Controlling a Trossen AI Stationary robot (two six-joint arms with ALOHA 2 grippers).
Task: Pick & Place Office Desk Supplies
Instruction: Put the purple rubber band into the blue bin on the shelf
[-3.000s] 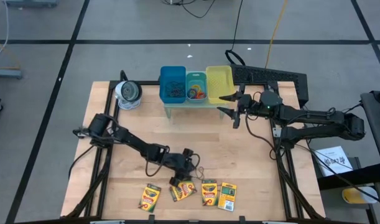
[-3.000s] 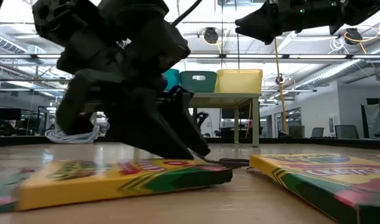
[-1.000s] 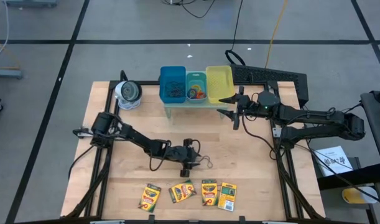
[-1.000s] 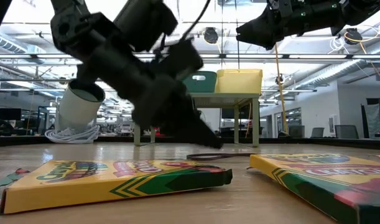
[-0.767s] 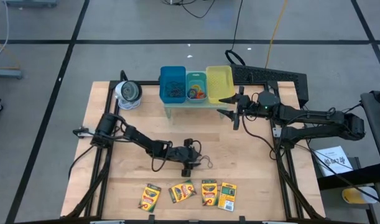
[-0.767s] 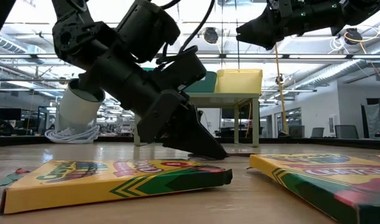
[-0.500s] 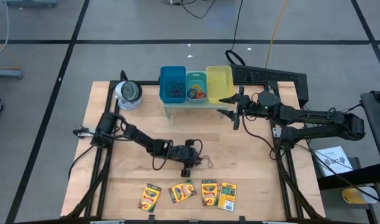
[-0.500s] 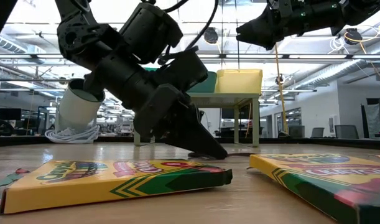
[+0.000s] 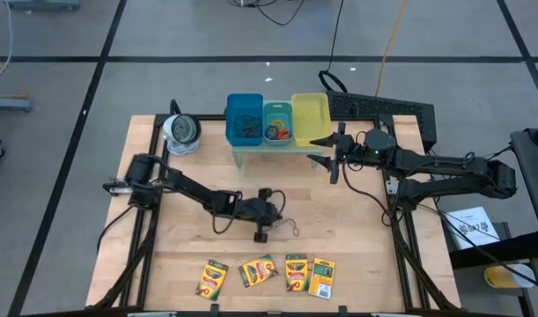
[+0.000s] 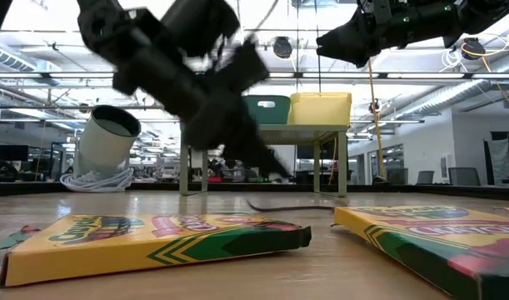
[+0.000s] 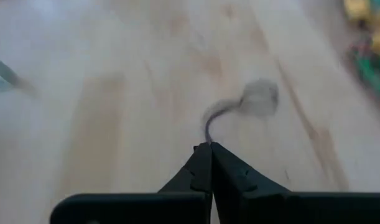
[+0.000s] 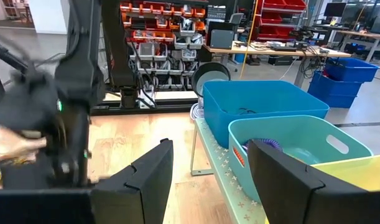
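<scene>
My left gripper (image 9: pixel 276 218) hangs low over the middle of the table, shut on a thin brownish wiry loop (image 11: pixel 257 98). The loop also shows in the high view (image 9: pixel 291 228) and in the low view (image 10: pixel 281 205). Several flat yellow-and-green crayon boxes (image 9: pixel 258 270) lie in a row near the table's front edge. My right gripper (image 9: pixel 330 155) hovers open and empty beside the yellow bin (image 9: pixel 310 116); its fingers stand wide apart in its wrist view (image 12: pixel 208 186). The ring bands lie in the teal bin (image 9: pixel 278 124). My left gripper pinches one end of the wiry loop (image 11: pixel 208 133) between its two shut fingertips, slanting down from the table's left. The strand curves away from the tips to the loop's bunched part (image 11: pixel 260 97), which stays low by the table top.
A blue bin (image 9: pixel 244 119) stands left of the teal one on a small stand at the table's far side. A round silvery-white roll (image 9: pixel 181 132) sits at the far left. Bare wood lies between the stand and the crayon boxes.
My left gripper has come up off the table top and gone a little toward the far edge, and has closed. The wiry loop stays about where it was, low by the table. My right arm has kept still.
</scene>
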